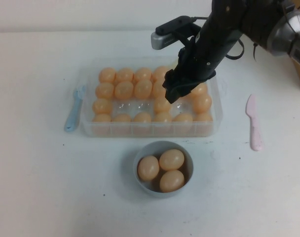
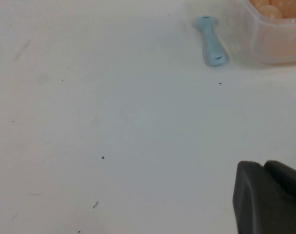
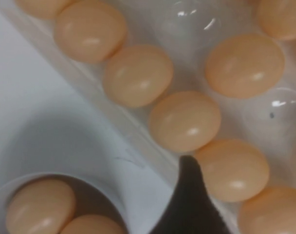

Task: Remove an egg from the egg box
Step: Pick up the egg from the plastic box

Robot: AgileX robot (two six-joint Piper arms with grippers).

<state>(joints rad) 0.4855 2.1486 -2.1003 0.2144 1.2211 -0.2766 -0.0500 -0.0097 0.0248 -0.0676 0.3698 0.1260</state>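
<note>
Egg box (image 1: 88, 129), clear and wide, lies across the middle of the high frame, most cups filled with eggs (image 1: 124, 90). My right gripper (image 1: 175, 91) hangs over its right half; those fingers are spread. Below, at lower centre, sits my grey bowl (image 1: 140, 153) with three eggs. My left gripper (image 2: 267, 197), pressed together, hovers over bare table near the blue fork (image 1: 73, 109). Right of the box lies a pink spatula (image 1: 253, 123).

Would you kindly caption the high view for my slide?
Right tool hovers over the egg box; three eggs sit in the bowl; left tool out of frame.
</note>
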